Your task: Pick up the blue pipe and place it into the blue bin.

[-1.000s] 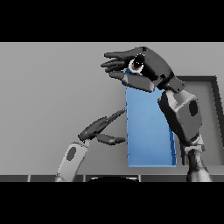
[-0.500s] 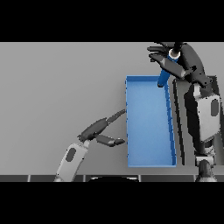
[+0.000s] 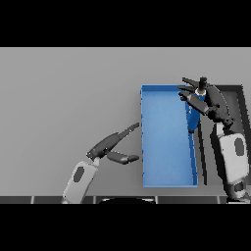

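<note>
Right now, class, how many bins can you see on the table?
2. The blue bin lies right of the table's middle. A dark bin sits just beyond its right side, largely hidden behind the right hand and arm, so its contents cannot be seen.

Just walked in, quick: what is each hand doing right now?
Left hand: open, fingers straight, holding nothing, beside the blue bin.
Right hand: fingers curled round the blue pipe, held at the bin's right wall.

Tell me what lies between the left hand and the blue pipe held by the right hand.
In the head view, only the blue bin lies between the left hand and the blue pipe, which the right hand grips over the bin's right wall.
</note>
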Controlling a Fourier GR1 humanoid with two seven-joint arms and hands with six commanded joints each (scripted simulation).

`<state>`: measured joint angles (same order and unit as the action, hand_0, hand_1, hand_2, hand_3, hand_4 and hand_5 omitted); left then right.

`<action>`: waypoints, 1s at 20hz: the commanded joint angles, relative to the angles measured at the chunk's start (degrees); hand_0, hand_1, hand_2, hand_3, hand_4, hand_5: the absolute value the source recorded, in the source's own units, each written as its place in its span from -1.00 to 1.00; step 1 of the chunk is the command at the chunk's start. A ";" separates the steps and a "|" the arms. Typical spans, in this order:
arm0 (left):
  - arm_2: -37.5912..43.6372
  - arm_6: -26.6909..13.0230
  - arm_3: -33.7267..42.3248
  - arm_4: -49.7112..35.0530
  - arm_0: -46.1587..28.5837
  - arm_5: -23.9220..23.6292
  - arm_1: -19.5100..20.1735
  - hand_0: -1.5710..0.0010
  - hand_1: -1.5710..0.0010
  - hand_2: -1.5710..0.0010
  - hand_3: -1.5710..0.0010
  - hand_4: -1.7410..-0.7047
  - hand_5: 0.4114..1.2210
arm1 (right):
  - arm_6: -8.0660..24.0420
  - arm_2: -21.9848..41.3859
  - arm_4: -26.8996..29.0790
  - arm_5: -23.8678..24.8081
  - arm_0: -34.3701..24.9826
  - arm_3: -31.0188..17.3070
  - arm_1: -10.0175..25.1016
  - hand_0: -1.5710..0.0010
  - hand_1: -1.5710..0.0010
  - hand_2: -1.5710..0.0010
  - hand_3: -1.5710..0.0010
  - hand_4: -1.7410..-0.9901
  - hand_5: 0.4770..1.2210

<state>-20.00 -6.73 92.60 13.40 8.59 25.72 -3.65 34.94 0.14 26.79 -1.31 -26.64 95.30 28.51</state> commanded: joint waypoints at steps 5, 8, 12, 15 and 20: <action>-0.96 1.08 0.23 0.87 -1.20 -0.12 0.25 1.00 1.00 1.00 1.00 0.65 -0.98 | 0.00 11.71 2.47 12.18 4.46 -0.80 8.14 -1.00 -1.00 -1.00 -0.43 -1.00 1.00; -0.92 0.72 0.20 0.74 -0.56 -0.14 -0.04 1.00 1.00 1.00 1.00 0.66 -0.98 | -0.86 16.25 1.99 17.31 4.46 -1.08 10.99 -1.00 -0.97 -1.00 -0.08 -1.00 1.00; -0.89 0.00 0.50 0.40 -0.53 0.23 0.08 1.00 1.00 1.00 1.00 0.67 -0.97 | -1.15 22.47 3.66 19.91 1.29 -5.56 14.10 0.05 0.13 0.13 0.49 -0.13 1.00; -0.68 -0.14 0.29 0.42 -0.29 0.07 0.13 1.00 1.00 1.00 1.00 0.66 -0.96 | -1.26 28.86 4.92 15.58 -1.28 -6.11 17.96 0.51 0.55 0.55 0.74 0.39 0.77; -0.83 0.10 1.24 0.30 -1.18 -0.19 0.15 1.00 1.00 1.00 1.00 0.65 -0.96 | -0.04 39.91 10.88 13.94 -5.07 -10.22 24.50 0.84 0.85 0.85 0.91 0.77 0.13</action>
<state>-20.84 -6.79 93.84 13.72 7.44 25.52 -3.54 34.95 40.03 37.66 12.64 -31.73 85.09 53.02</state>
